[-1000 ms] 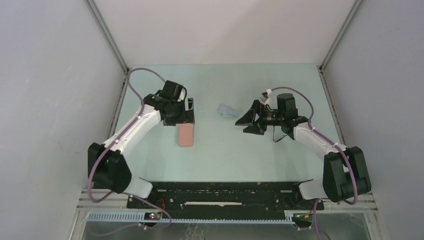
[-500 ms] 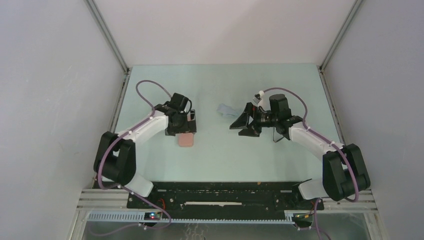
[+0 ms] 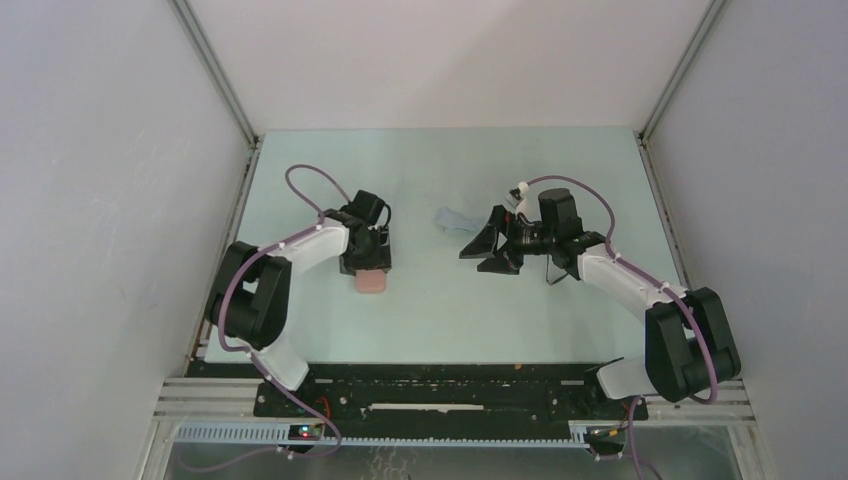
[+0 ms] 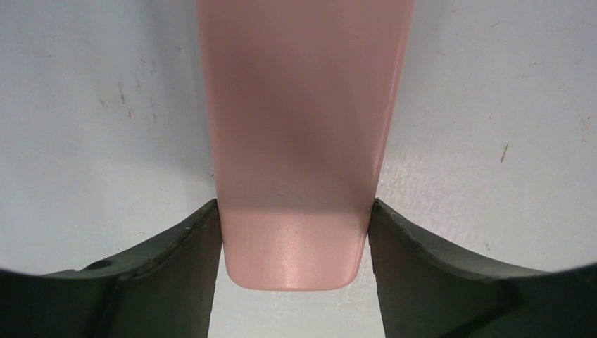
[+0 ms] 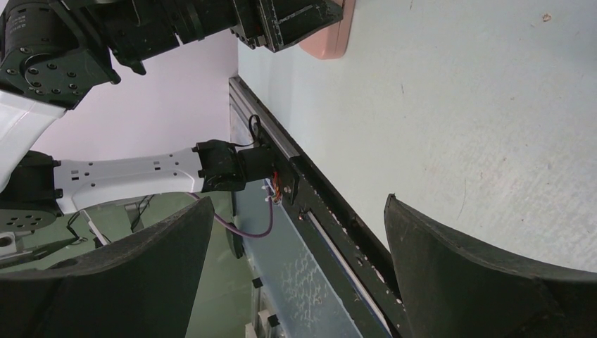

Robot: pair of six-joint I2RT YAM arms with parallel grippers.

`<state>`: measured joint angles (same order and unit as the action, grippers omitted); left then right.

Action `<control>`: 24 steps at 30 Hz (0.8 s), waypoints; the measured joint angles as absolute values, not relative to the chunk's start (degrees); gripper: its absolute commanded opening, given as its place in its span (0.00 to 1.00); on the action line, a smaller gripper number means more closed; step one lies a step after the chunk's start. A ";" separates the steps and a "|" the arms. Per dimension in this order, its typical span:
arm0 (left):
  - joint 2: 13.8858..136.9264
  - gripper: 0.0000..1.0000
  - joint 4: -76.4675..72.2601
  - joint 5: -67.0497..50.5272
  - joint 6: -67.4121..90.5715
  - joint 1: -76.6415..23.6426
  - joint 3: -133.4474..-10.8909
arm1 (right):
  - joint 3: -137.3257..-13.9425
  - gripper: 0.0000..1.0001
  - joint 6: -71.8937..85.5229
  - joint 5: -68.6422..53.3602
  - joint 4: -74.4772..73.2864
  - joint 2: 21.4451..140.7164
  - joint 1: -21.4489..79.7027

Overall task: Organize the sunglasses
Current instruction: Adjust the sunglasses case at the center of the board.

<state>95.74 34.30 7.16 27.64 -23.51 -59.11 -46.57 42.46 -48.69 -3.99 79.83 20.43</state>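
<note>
The salmon-pink case (image 3: 372,283) lies on the table at the left. My left gripper (image 3: 368,262) is down over it. In the left wrist view the case (image 4: 303,141) fills the gap between the two dark fingers (image 4: 176,267), which touch its two long sides near its rounded end. My right gripper (image 3: 487,250) hangs sideways above the table's middle, open and empty, with nothing between its fingers (image 5: 141,274) in the right wrist view. The sunglasses lie on the table, partly hidden under the right arm.
A small grey-blue cloth (image 3: 452,220) lies on the table just left of the right gripper. The black base rail (image 3: 450,385) runs along the near edge. Grey walls close in the left, right and back.
My left gripper has slid toward the near end of the pink case and come down over it, covering most of it. The right gripper shifted slightly left, then stayed still.
</note>
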 measured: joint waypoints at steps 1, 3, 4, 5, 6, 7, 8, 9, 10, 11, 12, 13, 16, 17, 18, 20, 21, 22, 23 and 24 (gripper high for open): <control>95.74 0.59 34.22 7.14 27.59 -23.53 -59.11 | -46.57 1.00 42.46 -48.69 -3.97 79.85 20.43; 95.74 0.57 34.15 7.05 27.59 -23.57 -59.11 | -46.57 1.00 42.50 -48.69 -3.97 79.85 20.43; 95.74 0.57 34.15 6.90 27.57 -23.57 -59.11 | -46.57 1.00 42.50 -48.69 -3.95 79.85 20.43; 95.74 0.57 34.15 6.66 27.53 -23.57 -59.13 | -46.57 1.00 42.54 -48.69 -3.90 79.88 20.43; 95.74 0.57 34.13 6.22 27.49 -23.57 -59.16 | -46.57 1.00 42.54 -48.71 -3.84 79.94 20.43; 95.74 0.56 34.15 5.43 27.46 -23.55 -59.24 | -46.57 1.00 42.61 -48.71 -3.81 79.99 20.43; 95.74 0.56 34.06 4.19 27.46 -23.57 -59.35 | -46.57 1.00 42.68 -48.71 -3.81 80.01 20.43; 95.68 0.57 33.91 3.05 27.46 -23.57 -59.40 | -46.57 1.00 42.70 -48.71 -3.81 80.03 20.43; 95.55 0.57 33.76 1.63 27.46 -23.64 -59.44 | -46.57 1.00 42.70 -48.71 -3.81 80.03 20.43; 95.24 0.57 33.67 0.34 27.49 -23.68 -59.46 | -46.57 1.00 42.70 -48.69 -3.81 80.05 20.43; 94.89 0.57 33.67 -0.75 27.51 -23.70 -59.46 | -46.57 1.00 42.70 -48.69 -3.81 80.05 20.43; 94.32 0.57 33.67 -2.09 27.55 -23.75 -59.46 | -46.57 1.00 42.70 -48.69 -3.81 80.05 20.43; 92.44 0.56 33.04 -6.42 28.10 -23.81 -59.46 | -46.57 1.00 42.72 -48.69 -3.81 80.14 20.45; 91.96 0.56 32.60 -7.75 28.36 -23.83 -59.46 | -46.57 1.00 42.74 -48.69 -3.81 80.18 20.45; 91.44 0.56 31.88 -9.41 28.64 -23.83 -59.46 | -46.57 1.00 42.74 -48.69 -3.79 80.23 20.47; 90.43 0.55 30.15 -12.97 29.50 -23.90 -59.46 | -46.57 1.00 42.76 -48.66 -3.77 80.25 20.51; 89.91 0.55 29.36 -14.50 29.85 -23.97 -59.46 | -46.57 1.00 42.76 -48.66 -3.77 80.25 20.51; 89.34 0.55 28.67 -15.73 30.15 -24.01 -59.46 | -46.57 1.00 42.76 -48.60 -3.73 80.25 20.56; 88.82 0.54 28.14 -16.49 30.24 -24.08 -59.46 | -46.57 1.00 42.76 -48.49 -3.70 80.25 20.60; 88.36 0.54 27.83 -16.97 30.30 -24.12 -59.46 | -46.57 1.00 42.76 -48.49 -3.70 80.27 20.62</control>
